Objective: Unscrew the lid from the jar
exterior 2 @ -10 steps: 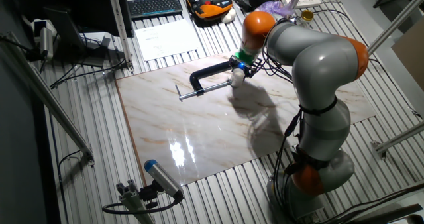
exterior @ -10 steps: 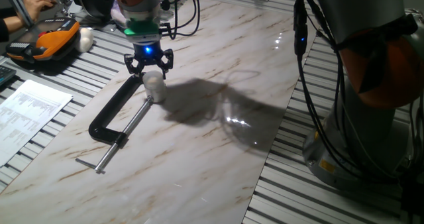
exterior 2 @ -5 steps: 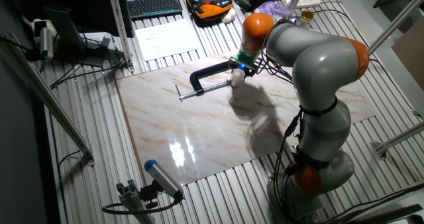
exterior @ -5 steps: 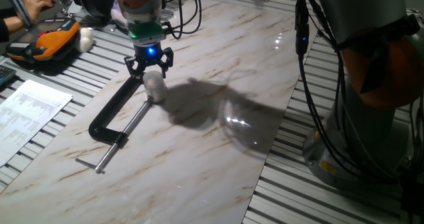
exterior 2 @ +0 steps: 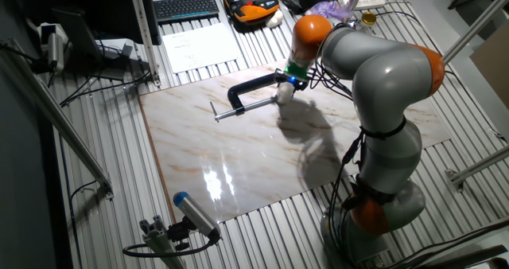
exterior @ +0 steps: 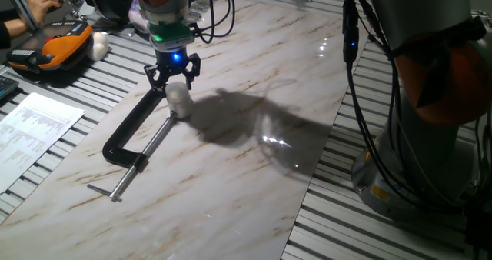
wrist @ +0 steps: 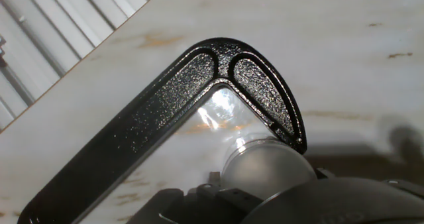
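The small whitish jar point(exterior: 181, 104) stands on the marble board at the screw end of a black C-clamp point(exterior: 129, 131). Its white lid point(exterior: 177, 91) sits on top of it. My gripper point(exterior: 174, 82) hangs directly over the lid with its black fingers closed on it. In the other fixed view the gripper point(exterior 2: 285, 86) and jar point(exterior 2: 283, 96) are tiny, next to the clamp point(exterior 2: 238, 93). The hand view shows the lid's pale round top point(wrist: 265, 168) low in the frame, beside the clamp's bend point(wrist: 218, 71).
An orange case point(exterior: 54, 48) and a white lump point(exterior: 98, 45) lie at the far left on the slatted table. A printed sheet point(exterior: 31, 129) lies beside the marble board point(exterior: 254, 175). A person's hand point(exterior: 42, 2) is at the top left. The arm's base point(exterior 2: 382, 205) stands by the board.
The gripper has turned slightly over the jar. Jar and clamp have stayed where they were.
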`<action>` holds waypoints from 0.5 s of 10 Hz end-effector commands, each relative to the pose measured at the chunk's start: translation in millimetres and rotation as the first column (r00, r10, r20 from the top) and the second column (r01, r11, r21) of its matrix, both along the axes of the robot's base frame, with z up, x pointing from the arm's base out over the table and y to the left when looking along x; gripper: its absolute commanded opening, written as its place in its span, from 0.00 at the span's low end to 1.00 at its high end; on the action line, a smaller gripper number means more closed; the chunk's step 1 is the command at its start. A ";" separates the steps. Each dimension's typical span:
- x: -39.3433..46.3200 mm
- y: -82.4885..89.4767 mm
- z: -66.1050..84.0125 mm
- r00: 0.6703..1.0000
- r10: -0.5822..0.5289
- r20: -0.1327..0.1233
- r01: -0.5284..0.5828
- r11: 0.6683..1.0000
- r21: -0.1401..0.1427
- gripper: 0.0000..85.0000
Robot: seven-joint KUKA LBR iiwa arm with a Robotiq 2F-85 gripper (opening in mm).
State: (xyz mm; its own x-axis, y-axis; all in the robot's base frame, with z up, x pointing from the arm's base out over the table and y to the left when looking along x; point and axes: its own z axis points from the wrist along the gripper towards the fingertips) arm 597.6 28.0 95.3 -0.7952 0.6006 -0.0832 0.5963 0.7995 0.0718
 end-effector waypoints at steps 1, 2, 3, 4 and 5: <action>-0.1 -0.2 -0.2 1.000 0.008 0.001 -0.008 1.000 -0.001 0.00; 0.0 -0.2 -0.2 1.000 0.028 0.005 -0.028 1.000 -0.004 0.00; 0.0 -0.2 -0.2 0.998 0.056 0.011 -0.056 0.998 -0.015 0.00; 0.0 -0.1 -0.1 0.996 0.093 0.016 -0.093 0.995 -0.020 0.00; -0.2 -0.2 -0.2 0.992 0.126 0.020 -0.126 0.992 -0.025 0.00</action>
